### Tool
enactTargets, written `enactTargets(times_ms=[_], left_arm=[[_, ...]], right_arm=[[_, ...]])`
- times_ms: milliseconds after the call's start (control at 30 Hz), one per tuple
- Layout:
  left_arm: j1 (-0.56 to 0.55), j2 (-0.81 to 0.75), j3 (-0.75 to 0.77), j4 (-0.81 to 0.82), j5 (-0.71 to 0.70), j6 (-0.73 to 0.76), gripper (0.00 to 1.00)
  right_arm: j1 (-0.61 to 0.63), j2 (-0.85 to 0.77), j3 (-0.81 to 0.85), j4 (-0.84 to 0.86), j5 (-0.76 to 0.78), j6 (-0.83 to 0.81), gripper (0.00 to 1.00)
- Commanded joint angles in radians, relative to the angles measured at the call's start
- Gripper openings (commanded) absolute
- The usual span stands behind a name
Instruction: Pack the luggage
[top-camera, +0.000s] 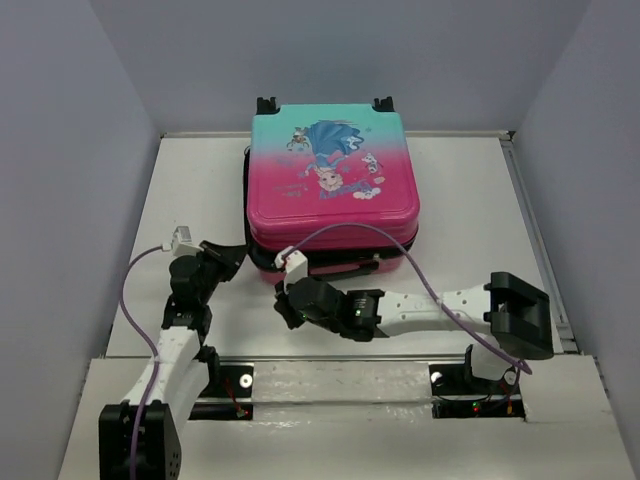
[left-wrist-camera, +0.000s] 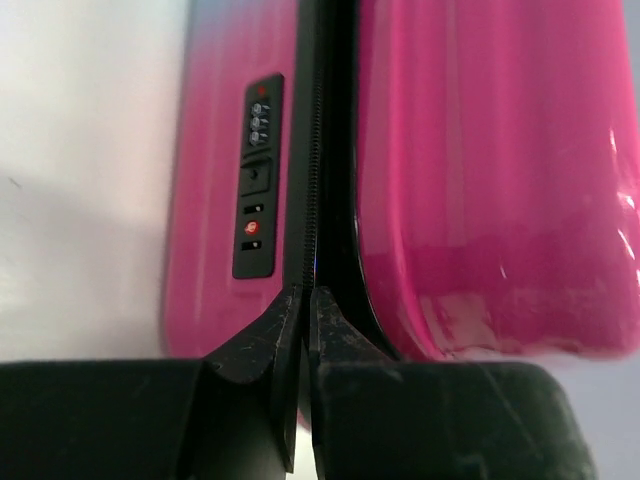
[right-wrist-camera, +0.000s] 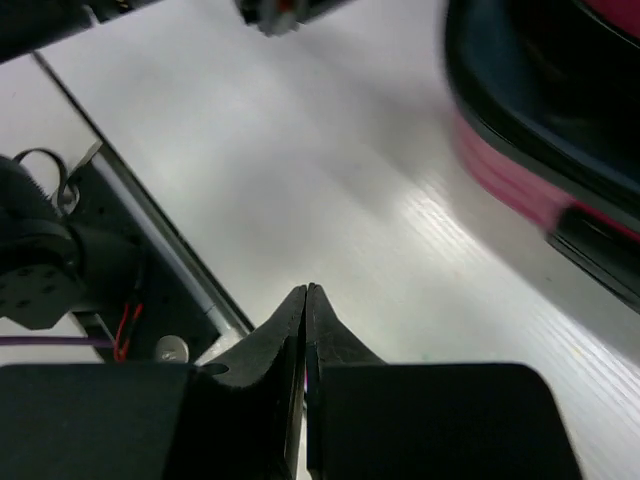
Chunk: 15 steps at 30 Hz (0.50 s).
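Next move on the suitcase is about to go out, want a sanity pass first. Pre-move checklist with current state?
1. Luggage lying flat, lid down: ok.
2. Zipper seam fully closed: cannot tell; a dark gap runs along it.
3. Left gripper at the zipper seam: ok, shut.
4. Anything gripped by the left gripper: cannot tell.
5. Right gripper off the luggage: ok, shut, over the table.

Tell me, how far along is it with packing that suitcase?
Done: the suitcase has its lid down, contents hidden. In hand: the left claw is shut at the zip seam beside the lock; whether it grips a zip pull is unclear. The right claw is shut and empty above the table. Left: a dark gap shows along the front edge, so zipping probably remains.
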Motion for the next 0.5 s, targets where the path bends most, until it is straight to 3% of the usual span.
enactTargets(times_ms=[0, 100, 200, 333, 467], left_arm=[[-0.056, -0.104, -0.047, -0.116, 0.121, -0.051, 0.06], [-0.061, -0.165, -0.058, -0.161, 0.138, -0.046, 0.06], [-0.061, -0.21, -0.043, -0.228, 0.119, -0.01, 0.06], [-0.061, -0.238, -0.003, -0.286, 0.095, 0.041, 0.06], [-0.064, -0.235, 0.036, -0.316, 0.095, 0.087, 0.06]], right_arm=[[0.027, 0.11, 0.186, 0.051, -0.137, -0.089, 0.07], [0.04, 0.196, 0.294, 0.05, -0.214, -0.124, 0.07], [0.065, 0.199, 0.31, 0.027, -0.154, -0.152, 0.07], [0.056, 0.04, 0.14, -0.036, 0.024, -0.112, 0.07], [-0.033, -0.215, -0.184, -0.121, 0.085, 0.026, 0.09]])
